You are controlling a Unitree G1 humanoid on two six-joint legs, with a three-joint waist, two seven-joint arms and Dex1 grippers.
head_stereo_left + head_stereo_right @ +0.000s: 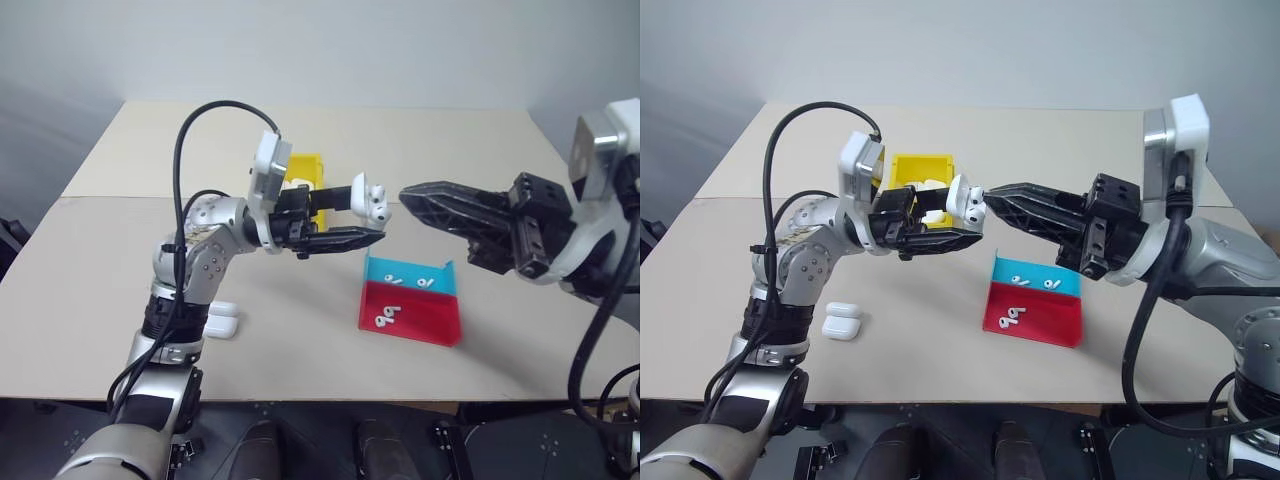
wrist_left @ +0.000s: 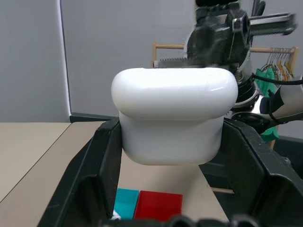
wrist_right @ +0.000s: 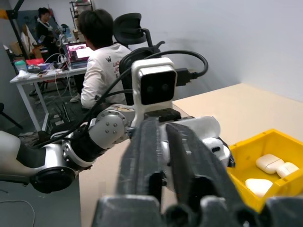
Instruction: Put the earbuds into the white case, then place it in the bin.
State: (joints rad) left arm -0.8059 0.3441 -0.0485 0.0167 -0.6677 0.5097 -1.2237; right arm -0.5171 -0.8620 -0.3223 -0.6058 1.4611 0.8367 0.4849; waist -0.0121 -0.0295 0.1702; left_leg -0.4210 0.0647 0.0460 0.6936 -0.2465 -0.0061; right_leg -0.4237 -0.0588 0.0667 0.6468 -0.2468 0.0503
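I had the small glossy white plastic case [image 2: 174,120], rounded like a pebble, clamped between the two black fingers of the left gripper [image 1: 952,218], raised above the beige table [image 1: 300,330] so the other arm could work on it in the air rather than chase it across the surface. From the case, the right gripper [image 1: 992,192] came in level from the opposite side, its ribbed black fingers pressed together with nothing visibly between them and their tips just short of the earbuds in the open case. I judged this a push to seat the earbuds. Just behind the case sat the bright yellow rectangular plastic bin [image 1: 908,167], hard-walled, already holding several similar white cases. Below the case lay the flat red and blue tray [image 1: 1035,318] with tiny white stemmed earbuds [image 1: 1014,316] on it. One more white case [image 1: 841,320] rested on the table beside the left arm
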